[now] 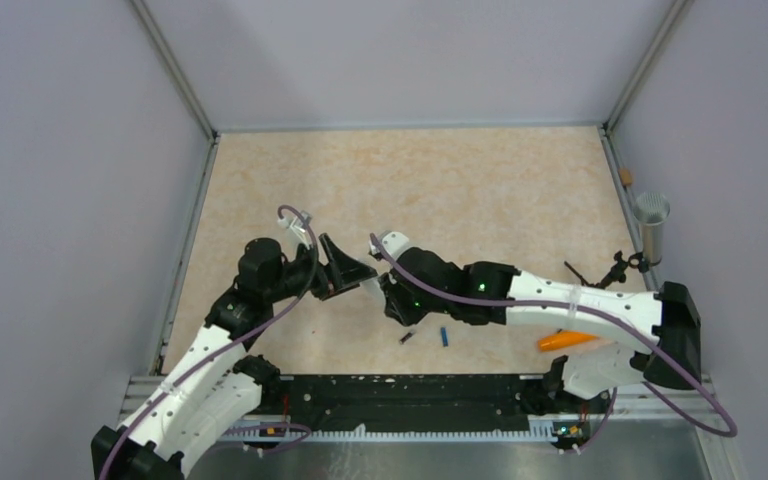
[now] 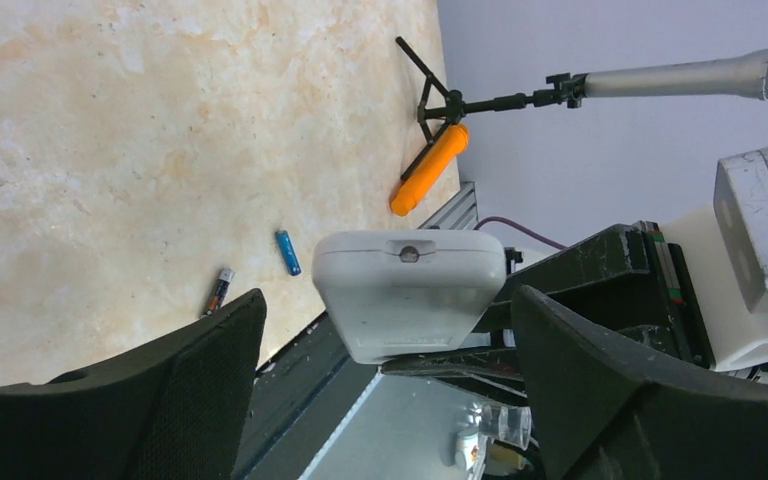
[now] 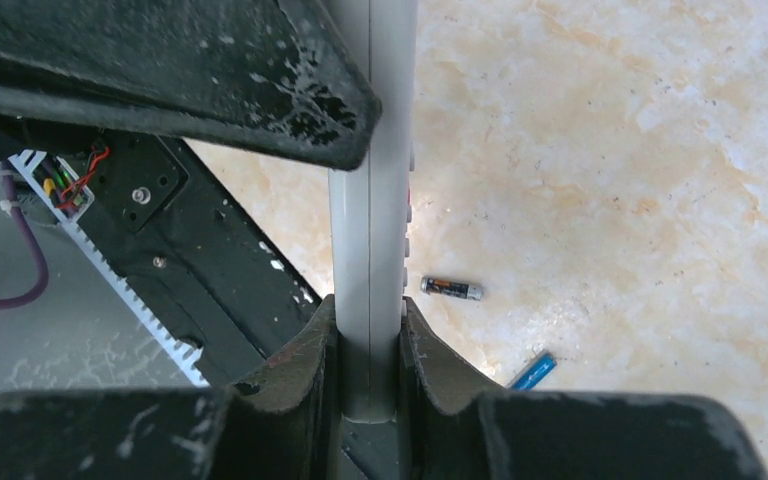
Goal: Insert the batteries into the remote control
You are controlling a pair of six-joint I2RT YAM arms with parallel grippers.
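The white remote control [image 3: 370, 200] is held edge-on, off the table, with my right gripper [image 3: 368, 320] shut on its lower end. In the left wrist view the remote control's end face [image 2: 408, 290] sits between the fingers of my left gripper [image 2: 388, 300], which is open and touches it on neither side. From above, the two grippers meet at the remote control [image 1: 370, 284], the left gripper [image 1: 352, 270] beside the right gripper [image 1: 388, 295]. Two batteries lie on the table below: a dark one [image 1: 407, 336] [image 2: 219, 290] [image 3: 451, 289] and a blue one [image 1: 444, 336] [image 2: 287, 252] [image 3: 533, 371].
An orange tapered object [image 1: 565, 340] [image 2: 430, 168] lies under my right arm near the front edge. A small black tripod [image 1: 600, 272] and a metal cylinder [image 1: 650, 225] stand at the right wall. The black rail [image 1: 410, 400] runs along the near edge.
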